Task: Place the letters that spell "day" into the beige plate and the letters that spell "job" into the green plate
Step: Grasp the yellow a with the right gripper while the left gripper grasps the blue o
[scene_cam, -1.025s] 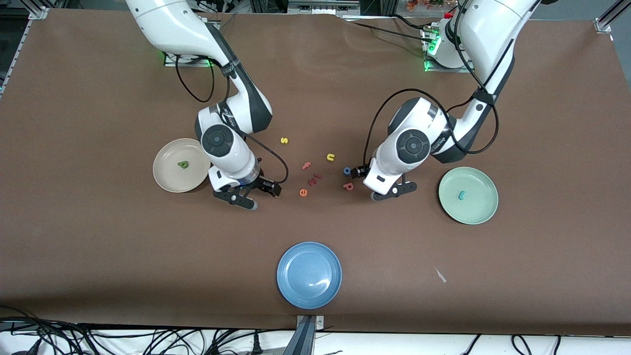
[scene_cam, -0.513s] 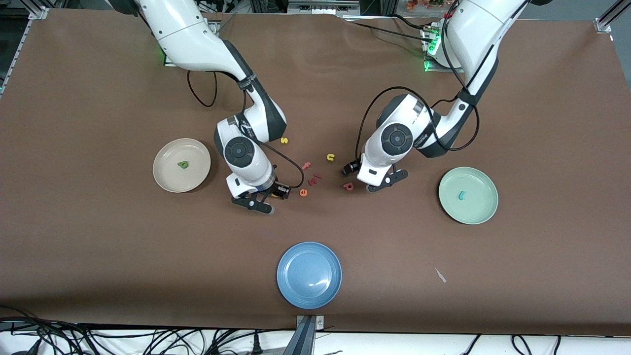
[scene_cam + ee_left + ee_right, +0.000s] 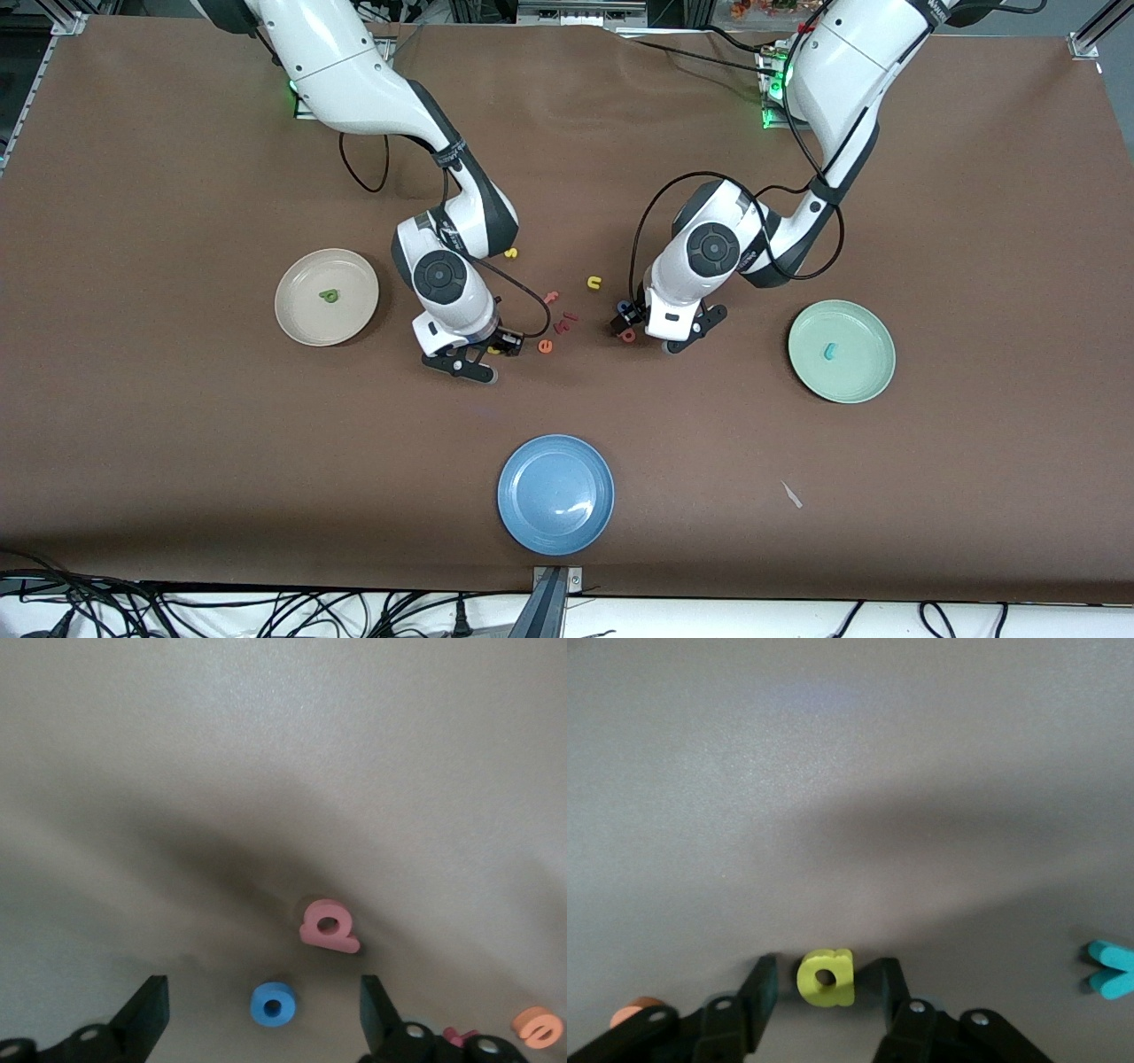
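right end effector [image 3: 824, 992]: low over the counter [image 3: 177, 461], fingers set either side of the yellow "a" [image 3: 826, 977] with small gaps showing; bracketing it, no squeeze visible yet. "a" lies on the counter beside the orange "e" [image 3: 546, 346], toward the right arm's end.
left end effector [image 3: 264, 1023]: fingers spread wide, nothing held, hanging over the blue "o" [image 3: 273, 1004]; ring sits between the fingers, so "o" looks like its pick.
pink-red "b" [image 3: 329, 926]: flat on the counter just beside the "o", outside the fingers' span.
teal "y" [image 3: 1114, 969]: on the counter near the "a", edge of the right wrist view; not placed yet.
beige plate [image 3: 297, 315]: toward the right arm's end from the "e"; holds the green "d" [image 3: 329, 296], so "day" is one of three in.
green plate [image 3: 855, 372]: toward the left arm's end from the "e"; holds the teal "j" [image 3: 829, 351], "job" likewise one of three.
distractors: yellow "u" [image 3: 594, 283] and blue plate [image 3: 555, 494] stay out of it.
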You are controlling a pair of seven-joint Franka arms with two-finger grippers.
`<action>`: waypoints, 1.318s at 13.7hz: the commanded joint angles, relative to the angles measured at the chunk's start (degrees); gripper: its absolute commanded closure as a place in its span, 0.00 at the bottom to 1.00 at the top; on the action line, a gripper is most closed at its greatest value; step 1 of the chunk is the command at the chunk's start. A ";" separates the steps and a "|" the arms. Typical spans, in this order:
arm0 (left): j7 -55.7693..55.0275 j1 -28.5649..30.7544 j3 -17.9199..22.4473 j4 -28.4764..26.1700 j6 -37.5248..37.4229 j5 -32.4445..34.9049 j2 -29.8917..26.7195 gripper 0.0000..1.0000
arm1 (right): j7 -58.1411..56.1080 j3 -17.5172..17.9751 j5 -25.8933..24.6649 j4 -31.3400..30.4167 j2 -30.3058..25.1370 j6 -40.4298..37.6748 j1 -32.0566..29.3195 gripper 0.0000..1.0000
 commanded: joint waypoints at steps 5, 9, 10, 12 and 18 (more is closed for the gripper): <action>-2.35 -1.83 0.15 1.31 0.58 0.86 2.43 0.15 | -0.50 -1.71 -1.50 1.45 -1.56 -4.45 0.21 0.91; -2.36 -2.71 0.15 1.67 0.58 0.77 3.31 0.25 | -10.32 -6.98 -1.42 1.28 -7.70 -17.97 0.03 0.91; -2.36 -2.97 0.15 1.75 0.58 0.77 3.49 0.29 | -12.78 -8.21 -1.24 1.02 -8.76 -20.62 -0.05 0.91; -2.36 -3.15 0.15 1.75 0.58 0.77 4.10 0.33 | -16.92 -10.41 -0.97 -2.56 -11.05 -22.41 -0.14 0.91; -3.06 -4.20 0.68 3.77 0.58 1.03 5.95 0.48 | -30.26 -18.84 -0.45 -23.11 -20.89 -18.46 -0.14 0.90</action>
